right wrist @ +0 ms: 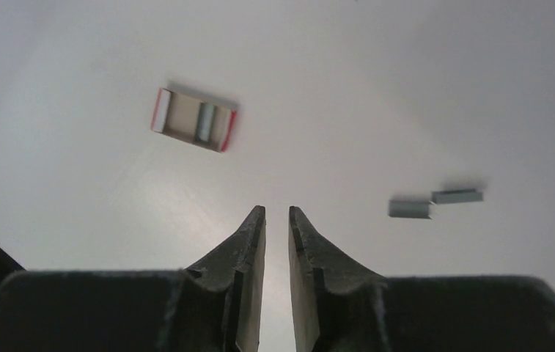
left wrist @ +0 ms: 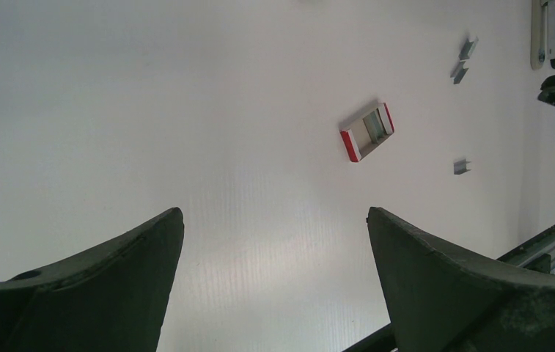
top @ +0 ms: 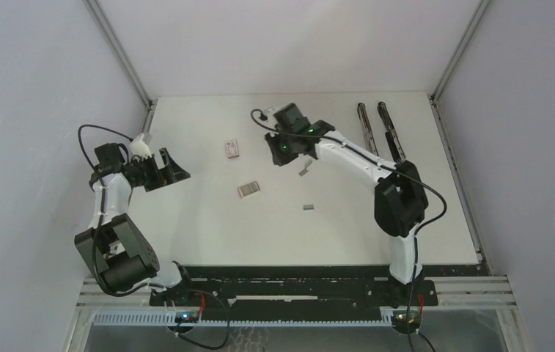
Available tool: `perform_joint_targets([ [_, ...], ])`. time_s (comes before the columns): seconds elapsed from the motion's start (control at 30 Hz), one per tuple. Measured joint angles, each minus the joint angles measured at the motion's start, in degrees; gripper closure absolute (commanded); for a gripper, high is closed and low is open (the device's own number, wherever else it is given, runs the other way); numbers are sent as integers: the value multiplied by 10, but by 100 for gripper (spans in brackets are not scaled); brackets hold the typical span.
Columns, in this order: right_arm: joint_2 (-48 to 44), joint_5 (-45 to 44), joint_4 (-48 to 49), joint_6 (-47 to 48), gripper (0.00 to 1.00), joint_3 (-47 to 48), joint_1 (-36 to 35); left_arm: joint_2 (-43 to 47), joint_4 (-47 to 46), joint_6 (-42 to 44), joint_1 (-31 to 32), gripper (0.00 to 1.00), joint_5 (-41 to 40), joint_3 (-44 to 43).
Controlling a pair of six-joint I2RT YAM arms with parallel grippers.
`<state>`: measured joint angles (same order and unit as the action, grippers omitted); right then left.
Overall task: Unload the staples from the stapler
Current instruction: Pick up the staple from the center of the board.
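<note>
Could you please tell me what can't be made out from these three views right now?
- Stapler, top view: too small to see whether staples remain inside; cut off by the edge in the left wrist view.
- Box, right wrist view: a grey piece lies inside, too blurred to identify.
</note>
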<state>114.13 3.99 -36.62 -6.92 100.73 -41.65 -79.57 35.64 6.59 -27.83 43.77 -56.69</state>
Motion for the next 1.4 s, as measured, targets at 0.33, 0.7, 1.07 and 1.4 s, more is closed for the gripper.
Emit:
perform_joint_targets([
  [0.33, -43, 182, -63, 170, 77, -93, 132, 0, 0, 0, -1, 0, 4, 0],
  [0.7, -68, 205, -125, 351, 67, -200, 118, -3, 0, 0, -1, 0, 7, 0],
  [1.07, -69, 148, -101, 409, 68, -216, 61, -3, 0, 0, -1, 0, 12, 0],
  [1.4, -69, 108, -85, 424, 67, -224, 29, -3, 0, 0, -1, 0, 13, 0],
])
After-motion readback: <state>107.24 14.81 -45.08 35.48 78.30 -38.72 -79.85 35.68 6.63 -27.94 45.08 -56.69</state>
